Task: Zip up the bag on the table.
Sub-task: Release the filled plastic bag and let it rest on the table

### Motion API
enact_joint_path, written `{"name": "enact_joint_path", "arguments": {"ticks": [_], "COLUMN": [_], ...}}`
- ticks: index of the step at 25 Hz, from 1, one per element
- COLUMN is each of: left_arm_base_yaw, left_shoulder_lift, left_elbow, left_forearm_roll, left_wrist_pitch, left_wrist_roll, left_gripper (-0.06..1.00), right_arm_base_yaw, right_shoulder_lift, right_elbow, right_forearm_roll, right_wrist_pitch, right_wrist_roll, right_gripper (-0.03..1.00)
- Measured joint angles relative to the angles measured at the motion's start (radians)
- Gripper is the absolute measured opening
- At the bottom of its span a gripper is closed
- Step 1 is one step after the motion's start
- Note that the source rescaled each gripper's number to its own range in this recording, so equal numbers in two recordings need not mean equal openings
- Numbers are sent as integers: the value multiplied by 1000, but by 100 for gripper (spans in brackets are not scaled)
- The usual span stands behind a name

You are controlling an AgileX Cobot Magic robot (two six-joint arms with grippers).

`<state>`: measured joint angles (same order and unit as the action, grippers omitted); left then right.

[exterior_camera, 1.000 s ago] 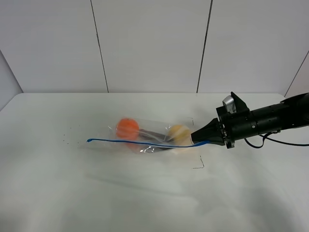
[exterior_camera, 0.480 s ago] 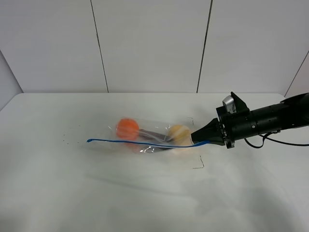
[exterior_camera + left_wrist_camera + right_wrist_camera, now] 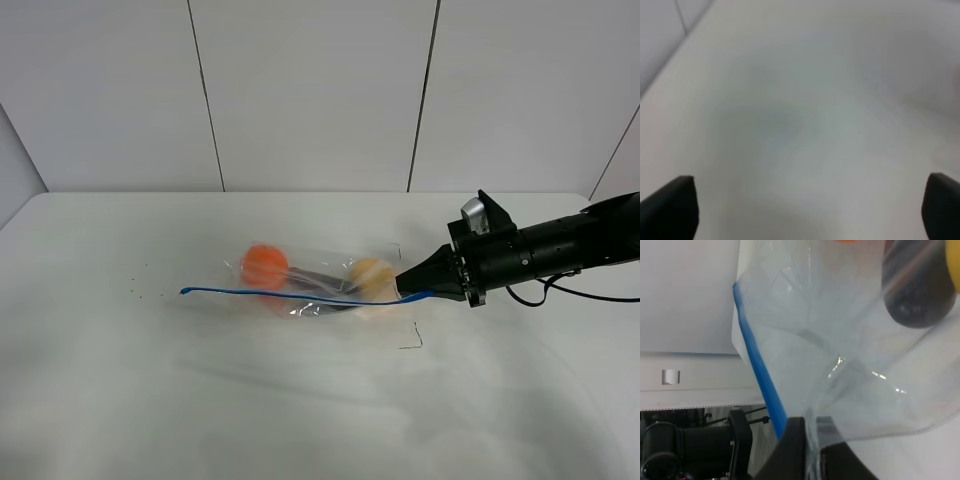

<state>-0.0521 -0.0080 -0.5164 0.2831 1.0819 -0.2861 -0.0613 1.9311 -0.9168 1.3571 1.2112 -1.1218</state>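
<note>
The clear crinkly bag (image 3: 310,285) lies on the white table (image 3: 150,400), its blue zip strip (image 3: 280,294) along the near edge. An orange fruit (image 3: 264,265), a dark eggplant (image 3: 325,276) and a yellow fruit (image 3: 370,275) show through it. My right gripper (image 3: 410,288) is shut on the strip's right end. In the right wrist view the strip (image 3: 757,370) and bag film (image 3: 840,340) run into the shut gripper (image 3: 810,450). My left gripper (image 3: 810,207) is open over bare table (image 3: 800,100), with nothing between its fingers (image 3: 670,207). It is out of the exterior view.
Small black corner marks (image 3: 412,340) are on the table by the bag's right end. A few tiny specks (image 3: 140,290) lie left of the strip. A cable (image 3: 570,292) hangs under the right arm. Grey wall panels stand behind the table's far edge.
</note>
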Motion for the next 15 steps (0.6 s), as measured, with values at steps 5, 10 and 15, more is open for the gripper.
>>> {"name": "enact_joint_path", "arguments": {"ticks": [5,10,15], "left_arm_base_yaw": [0,0,0], "left_shoulder_lift": [0,0,0], "left_elbow": [14,18,18], "left_forearm_roll": [-83,-158,-196], "left_wrist_pitch": [-11,-18,-25], "left_wrist_roll": [113,218,267], "left_gripper": [100,100,100], "right_arm_base_yaw": [0,0,0], "right_shoulder_lift": [0,0,0], "right_elbow": [0,0,0], "right_forearm_roll": [0,1,4], "right_wrist_pitch": [0,0,0], "right_wrist_roll": [-1,-8,-8], "right_gripper": [0,0,0]}}
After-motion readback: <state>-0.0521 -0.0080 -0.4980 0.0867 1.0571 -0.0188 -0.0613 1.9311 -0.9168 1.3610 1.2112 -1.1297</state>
